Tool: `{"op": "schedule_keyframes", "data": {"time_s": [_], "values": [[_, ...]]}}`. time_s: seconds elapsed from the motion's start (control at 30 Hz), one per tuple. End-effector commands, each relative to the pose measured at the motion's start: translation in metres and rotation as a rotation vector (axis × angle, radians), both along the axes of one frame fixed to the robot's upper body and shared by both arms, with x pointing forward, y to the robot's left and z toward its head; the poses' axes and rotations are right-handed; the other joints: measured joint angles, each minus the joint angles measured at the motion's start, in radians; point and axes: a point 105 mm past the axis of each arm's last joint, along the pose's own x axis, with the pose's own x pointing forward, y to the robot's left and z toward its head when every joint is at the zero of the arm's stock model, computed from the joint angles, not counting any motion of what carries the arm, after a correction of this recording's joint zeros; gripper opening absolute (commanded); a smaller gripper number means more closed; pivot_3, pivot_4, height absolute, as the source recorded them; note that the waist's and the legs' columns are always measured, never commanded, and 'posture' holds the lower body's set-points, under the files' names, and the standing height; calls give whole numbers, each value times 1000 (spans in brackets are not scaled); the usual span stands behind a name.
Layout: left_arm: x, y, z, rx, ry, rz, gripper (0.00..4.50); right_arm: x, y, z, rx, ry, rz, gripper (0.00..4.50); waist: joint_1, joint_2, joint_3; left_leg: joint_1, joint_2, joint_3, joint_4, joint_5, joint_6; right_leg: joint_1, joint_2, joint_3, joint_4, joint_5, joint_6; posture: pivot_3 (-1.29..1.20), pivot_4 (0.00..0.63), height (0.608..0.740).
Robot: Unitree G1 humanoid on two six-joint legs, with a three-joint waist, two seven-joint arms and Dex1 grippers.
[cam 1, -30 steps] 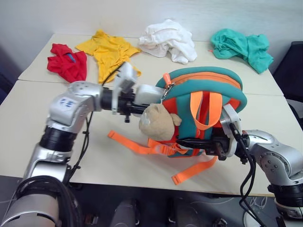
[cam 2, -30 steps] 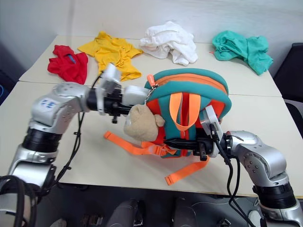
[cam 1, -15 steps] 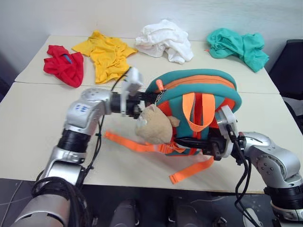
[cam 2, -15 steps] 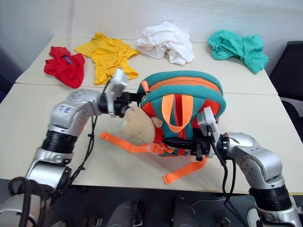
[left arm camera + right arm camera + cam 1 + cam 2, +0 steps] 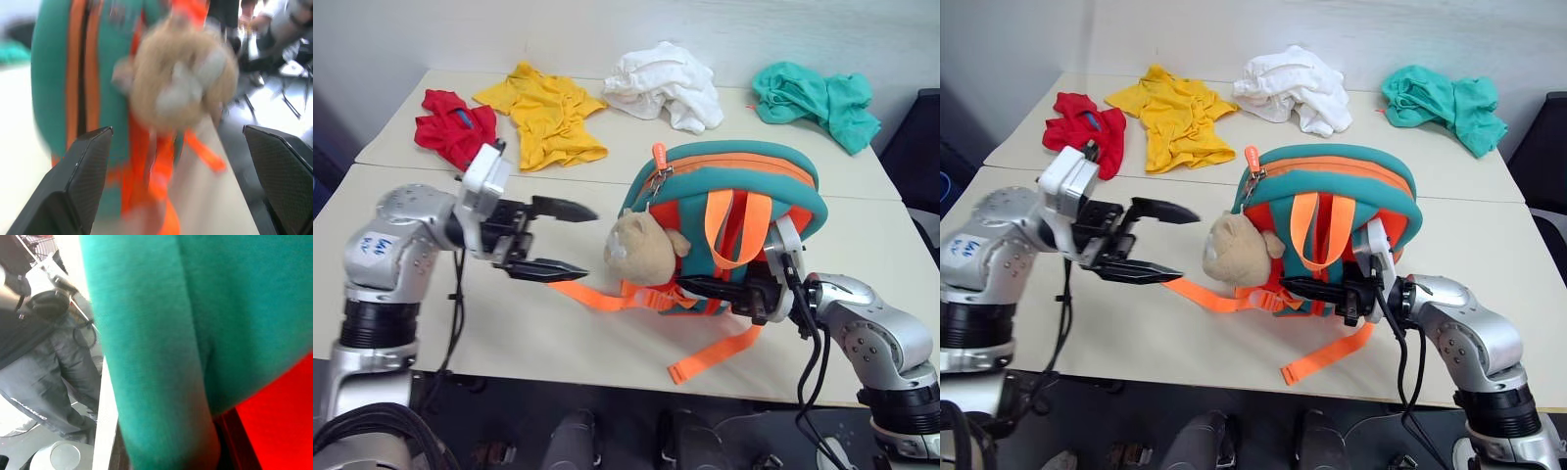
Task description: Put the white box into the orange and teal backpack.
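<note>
The orange and teal backpack (image 5: pixel 724 186) stands on the table with its zipped teal top facing up and a tan plush animal (image 5: pixel 641 250) hanging at its left side. My left gripper (image 5: pixel 590 240) hovers open to the left of the plush, its jaws wide and empty. The left wrist view looks past both fingers (image 5: pixel 73 186) at the plush (image 5: pixel 181 83). From the right, my right gripper (image 5: pixel 690 287) is shut on the backpack's lower teal edge. The white box is out of view.
Loose orange straps (image 5: pixel 607 297) trail over the table in front of the backpack. Along the far edge lie a red garment (image 5: pixel 455 125), a yellow one (image 5: pixel 543 113), a white cloth (image 5: pixel 661 83) and a teal cloth (image 5: pixel 818 98).
My left gripper has drawn back to the left, away from the backpack's top, and its jaws have opened wide. The right gripper has stayed where it was.
</note>
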Motion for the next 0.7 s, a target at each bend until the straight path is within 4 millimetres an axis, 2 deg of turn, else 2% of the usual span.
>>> {"op": "schedule_keyframes", "data": {"time_s": [0.03, 0.17, 0.4, 0.5, 0.53, 0.63, 0.7], "values": [[-10, -12, 11, -63, -29, 6, 4464, 0, -1, 4, 9, -27, -3, 16, -2, 0, 0, 0, 0, 0, 0, 0, 0, 0, 1, 0, 0, 0, 0, 0, 150, 740], [-2, -35, -7, -66, -31, 73, 4464, 2, 2, 4, 12, -26, 1, 16, -6, 0, 0, 2, 0, 1, -1, 1, -1, 0, 2, 0, 1, 0, 0, 0, 150, 740], [0, -35, -15, -36, -56, 90, 2361, 3, 4, 5, 14, -29, -3, 16, -5, 0, 0, 2, 0, 1, -1, 1, -1, 0, 2, 1, 1, 0, 0, 0, 150, 740], [2, -23, -12, -32, -63, 118, 1550, 4, 4, 6, 19, -36, -23, 16, -6, 0, 0, 2, 0, 1, -1, 1, -1, 0, 2, 1, 1, 0, 0, 0, 150, 740], [4, -17, -5, -53, -57, 129, 1281, 4, 4, 6, 19, -38, -29, 16, -7, 0, 0, 2, 0, 1, -1, 1, -1, 0, 2, 1, 1, 0, 0, 0, 150, 740], [8, 8, 11, -74, -10, 164, 793, 4, 3, 7, 26, -45, -47, 16, -12, 0, 0, 2, 0, 1, -1, 1, -1, 0, 2, 1, 1, 0, 0, 0, 150, 740], [13, 30, 17, -44, 28, 208, 703, 4, 3, 7, 29, -47, -59, 16, -20, 0, 0, 2, 1, 1, -2, 1, -1, -1, 2, 1, 1, 0, 0, 0, 150, 740]]}}
